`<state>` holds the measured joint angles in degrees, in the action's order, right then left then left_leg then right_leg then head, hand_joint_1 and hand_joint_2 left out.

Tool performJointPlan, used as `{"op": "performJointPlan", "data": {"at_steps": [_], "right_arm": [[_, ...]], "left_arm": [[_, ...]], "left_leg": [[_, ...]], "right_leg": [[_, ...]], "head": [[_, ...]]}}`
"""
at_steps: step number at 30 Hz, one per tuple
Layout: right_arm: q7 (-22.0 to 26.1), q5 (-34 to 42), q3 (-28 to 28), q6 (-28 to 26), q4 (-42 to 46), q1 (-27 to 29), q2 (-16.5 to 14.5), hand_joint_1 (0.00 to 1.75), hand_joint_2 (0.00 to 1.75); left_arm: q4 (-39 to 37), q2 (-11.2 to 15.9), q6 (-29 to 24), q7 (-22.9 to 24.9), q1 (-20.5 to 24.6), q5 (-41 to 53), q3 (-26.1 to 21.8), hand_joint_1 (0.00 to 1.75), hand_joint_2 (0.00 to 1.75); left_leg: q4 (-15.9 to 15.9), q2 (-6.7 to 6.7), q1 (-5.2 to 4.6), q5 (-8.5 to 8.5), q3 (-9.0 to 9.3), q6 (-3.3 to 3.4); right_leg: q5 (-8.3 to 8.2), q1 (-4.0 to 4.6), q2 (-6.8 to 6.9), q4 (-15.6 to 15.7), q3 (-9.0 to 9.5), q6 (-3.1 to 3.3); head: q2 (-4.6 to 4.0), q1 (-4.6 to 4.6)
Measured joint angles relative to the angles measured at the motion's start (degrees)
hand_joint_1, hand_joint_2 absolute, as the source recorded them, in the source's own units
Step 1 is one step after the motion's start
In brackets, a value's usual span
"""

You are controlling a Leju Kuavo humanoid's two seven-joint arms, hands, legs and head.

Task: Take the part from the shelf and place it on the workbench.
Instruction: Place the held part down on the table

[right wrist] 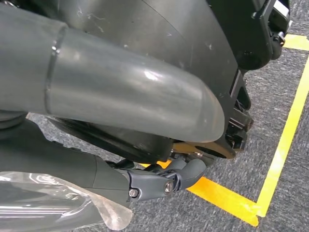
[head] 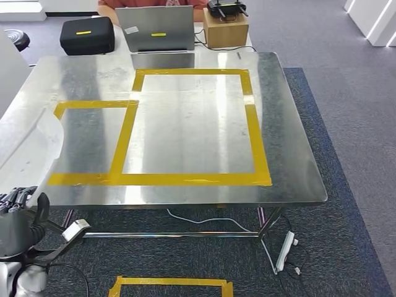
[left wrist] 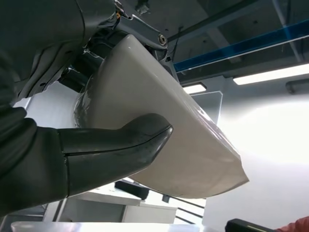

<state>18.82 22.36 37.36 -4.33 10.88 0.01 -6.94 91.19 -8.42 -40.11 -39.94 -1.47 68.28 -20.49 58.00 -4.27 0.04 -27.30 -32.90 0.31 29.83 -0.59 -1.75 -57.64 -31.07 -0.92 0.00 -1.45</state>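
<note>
The part is a white curved panel, and my left hand holds it at the bottom left of the head view. Its upper end reaches over the left front corner of the steel workbench. In the left wrist view the thumb presses across the part, with the darker fingers behind it. Yellow tape marks a large square and a smaller one on the bench top. My right hand hangs over the carpet with its fingers extended and nothing in them.
A laptop, a black case and a cardboard box stand at the bench's far edge, with a person in red behind them. A power strip and a yellow tape outline lie on the carpet in front.
</note>
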Motion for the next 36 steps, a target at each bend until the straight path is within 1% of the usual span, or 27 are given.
{"op": "performJointPlan", "data": {"at_steps": [3, 6, 10, 12, 15, 17, 19, 20, 23, 25, 31, 33, 36], "right_arm": [[0.02, -0.38, 0.41, 0.2, 0.0, -0.18, 0.15, 0.0, 0.0], [-0.11, -0.78, 1.12, 0.5, 0.0, -0.71, 0.32, 0.0, 0.0], [-0.56, -1.08, 1.89, 0.85, 0.01, -1.23, 0.49, 0.0, 0.0], [-0.81, -1.36, 2.23, 1.04, 0.07, -1.52, 0.56, 0.0, 0.0], [-1.27, -1.88, 2.95, 1.38, 0.26, -2.0, 0.72, 0.0, 0.0], [-1.45, -2.03, 3.34, 1.56, 0.36, -2.32, 0.8, 0.0, 0.0], [-1.68, -2.19, 3.68, 1.72, 0.45, -2.56, 0.85, 0.0, 0.0], [-1.92, -2.32, 3.9, 1.81, 0.5, -2.69, 0.88, 0.0, 0.0], [-2.56, -2.47, 4.66, 2.07, 0.6, -3.14, 0.93, 0.0, 0.0], [-2.62, -2.23, 5.2, 2.27, 0.65, -3.47, 0.97, 0.0, 0.0], [-2.62, -1.96, 6.26, 2.56, 1.09, -4.11, 1.05, 0.0, 0.0], [-2.62, -1.96, 6.48, 2.6, 1.25, -4.27, 1.06, 0.0, 0.0], [-2.62, -1.88, 7.03, 2.83, 1.52, -4.62, 1.06, 0.0, 0.0]], "left_arm": [[-1.85, 0.39, 0.0, 1.23, 2.06, 2.34, -0.82, 1.75, 1.75], [-4.6, 1.63, 0.0, 3.43, 5.66, 4.77, -1.47, 1.75, 1.75], [-7.55, 3.33, 0.0, 4.27, 9.65, 6.76, -2.1, 1.75, 1.75], [-8.81, 4.21, 0.0, 4.12, 11.25, 7.65, -1.91, 1.75, 1.75], [-10.24, 5.5, 0.0, 2.37, 13.32, 8.74, -0.84, 1.75, 1.75], [-11.0, 6.2, 0.0, 1.3, 14.35, 9.19, -0.04, 1.75, 1.75], [-11.59, 6.71, 0.0, 1.27, 15.0, 9.96, 0.7, 1.75, 1.75], [-11.87, 7.06, 0.0, 2.02, 15.24, 10.31, 1.19, 1.75, 1.75], [-13.01, 9.02, 0.0, 6.32, 15.98, 10.97, 4.05, 1.75, 1.75], [-14.31, 10.08, 0.0, 7.6, 17.01, 12.0, 5.94, 1.75, 1.75], [-18.03, 11.46, 0.0, 9.67, 19.4, 13.71, 9.11, 1.75, 1.75], [-19.42, 12.1, 0.0, 11.31, 20.23, 14.0, 9.93, 1.75, 1.75], [-22.55, 13.42, 0.0, 15.49, 21.71, 14.07, 11.88, 1.75, 1.75]], "left_leg": [[0.0, -0.01, 0.0, 0.0, -0.03, 0.0], [0.01, 0.03, 0.0, 0.01, -0.02, 0.01], [0.01, 0.07, 0.01, 0.07, -0.01, 0.04], [0.02, 0.08, 0.02, 0.08, -0.01, 0.03], [0.02, 0.08, 0.02, 0.09, -0.02, 0.03], [0.03, 0.1, 0.01, 0.09, -0.02, 0.03], [0.03, 0.12, 0.01, 0.09, -0.02, 0.03], [0.04, 0.12, 0.01, 0.09, -0.02, 0.03], [0.05, 0.12, 0.01, 0.09, -0.02, 0.03], [0.05, 0.09, 0.01, 0.1, -0.03, 0.04], [0.05, 0.14, 0.02, 0.11, -0.03, 0.05], [0.05, 0.14, 0.01, 0.11, -0.03, 0.06], [0.05, 0.14, 0.01, 0.11, -0.03, 0.06]], "right_leg": [[0.0, 0.0, 0.02, 0.0, -0.01, 0.0], [-0.04, 0.01, -0.04, 0.0, -0.01, 0.0], [-0.1, 0.01, -0.06, 0.0, -0.02, -0.02], [-0.12, 0.01, -0.08, 0.0, -0.03, -0.01], [-0.13, 0.01, -0.09, 0.0, -0.03, -0.01], [-0.13, 0.0, -0.12, 0.0, -0.02, -0.01], [-0.14, 0.0, -0.16, 0.0, -0.03, -0.02], [-0.14, 0.0, -0.16, 0.0, -0.04, -0.02], [-0.14, 0.0, -0.14, 0.0, -0.07, -0.02], [-0.14, 0.01, -0.08, 0.0, -0.05, -0.02], [-0.17, 0.01, -0.18, 0.0, -0.05, -0.03], [-0.17, 0.0, -0.16, 0.0, -0.05, -0.03], [-0.17, 0.0, -0.16, 0.0, -0.06, -0.03]], "head": [[0.0, -0.02], [0.0, 0.0], [0.0, -0.01], [0.0, 0.0], [0.0, -0.02], [0.0, -0.01], [0.0, -0.01], [0.0, -0.02], [0.0, 0.0], [0.0, 0.0], [0.0, 0.0], [0.0, 0.0], [0.0, 0.0]]}}
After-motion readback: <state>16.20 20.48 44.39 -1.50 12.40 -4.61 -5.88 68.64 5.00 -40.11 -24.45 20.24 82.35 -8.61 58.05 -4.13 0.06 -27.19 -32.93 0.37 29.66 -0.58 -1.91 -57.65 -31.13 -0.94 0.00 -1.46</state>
